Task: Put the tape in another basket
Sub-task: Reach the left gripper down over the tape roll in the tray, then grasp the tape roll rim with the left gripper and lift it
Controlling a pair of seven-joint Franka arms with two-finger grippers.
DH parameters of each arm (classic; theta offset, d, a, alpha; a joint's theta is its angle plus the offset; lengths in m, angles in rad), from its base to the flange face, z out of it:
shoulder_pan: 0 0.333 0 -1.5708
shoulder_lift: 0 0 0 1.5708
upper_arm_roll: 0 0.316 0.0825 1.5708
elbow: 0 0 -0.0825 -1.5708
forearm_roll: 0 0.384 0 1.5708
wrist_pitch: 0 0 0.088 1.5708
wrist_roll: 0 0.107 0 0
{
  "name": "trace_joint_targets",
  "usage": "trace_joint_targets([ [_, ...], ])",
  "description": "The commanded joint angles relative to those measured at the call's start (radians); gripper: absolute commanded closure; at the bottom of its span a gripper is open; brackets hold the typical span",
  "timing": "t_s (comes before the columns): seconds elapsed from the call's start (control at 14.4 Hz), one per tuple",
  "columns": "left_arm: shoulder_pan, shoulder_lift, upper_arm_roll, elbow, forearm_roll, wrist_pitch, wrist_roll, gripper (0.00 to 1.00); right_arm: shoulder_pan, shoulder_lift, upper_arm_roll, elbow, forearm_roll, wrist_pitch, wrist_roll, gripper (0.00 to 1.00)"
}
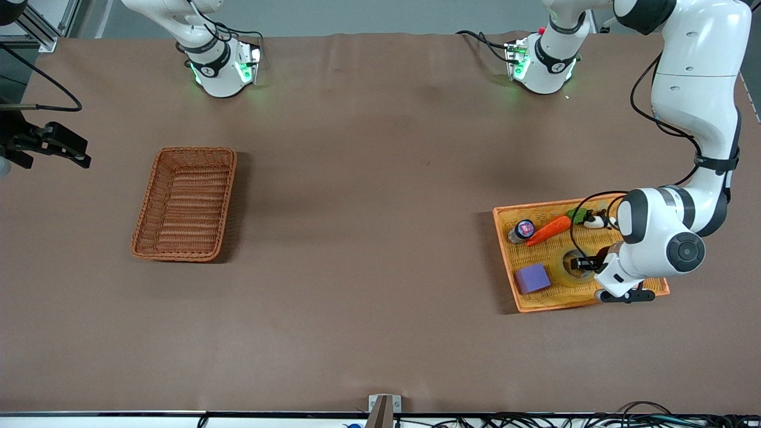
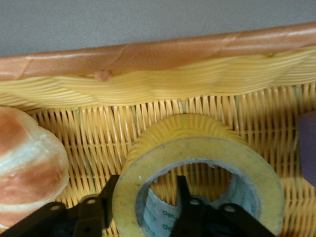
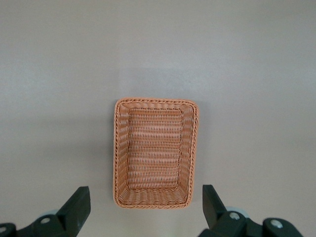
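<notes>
Straddling the tape's (image 2: 197, 168) wall inside the yellow tray (image 1: 505, 249), left hand (image 2: 143, 202) not yet clenched; right hand (image 3: 143, 212) waiting released above the empty wicker basket (image 3: 156, 153).

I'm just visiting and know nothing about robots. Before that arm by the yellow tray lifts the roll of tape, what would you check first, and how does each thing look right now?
1. Left gripper straddles the wall of the tape, one finger in the hollow centre, one outside: ok.
2. Fingers clamped tight on the tape: not yet.
3. Tape free of its neighbours, the purple block and bread roll: ok, apart from both.
4. Tape still lies in the yellow tray: ok.
5. Reddish-brown basket ready to receive, nothing in it: ok.
6. Right gripper out of the way, open, high over the basket, waiting: ok.
</notes>
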Motion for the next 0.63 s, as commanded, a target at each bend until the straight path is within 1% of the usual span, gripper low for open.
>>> trace_joint_targets([
  [0.0,0.005,-0.01,-0.003,-0.01,0.03,0.015,0.009,0.95,-0.006,-0.013,0.004,-0.01,0.016,-0.001,-0.01,0.0],
  [0.07,0.008,-0.019,-0.003,-0.011,0.033,0.015,0.018,1.0,-0.006,-0.013,0.004,-0.008,0.016,-0.001,-0.01,0.0],
  [0.14,0.014,-0.039,-0.003,-0.016,0.035,0.0,0.045,1.0,-0.006,-0.013,0.004,-0.008,0.016,-0.001,-0.01,0.0],
  [0.28,0.021,-0.114,-0.003,-0.03,0.035,-0.029,0.061,1.0,-0.006,-0.013,0.004,-0.008,0.016,-0.001,-0.01,0.0],
  [0.49,0.009,-0.227,-0.019,-0.004,0.035,-0.175,0.055,1.0,-0.012,-0.013,0.004,-0.008,0.016,-0.003,-0.01,0.0],
  [0.56,0.006,-0.256,-0.048,0.006,0.033,-0.21,0.046,1.0,-0.009,-0.013,0.004,-0.008,0.017,-0.003,-0.01,0.0],
])
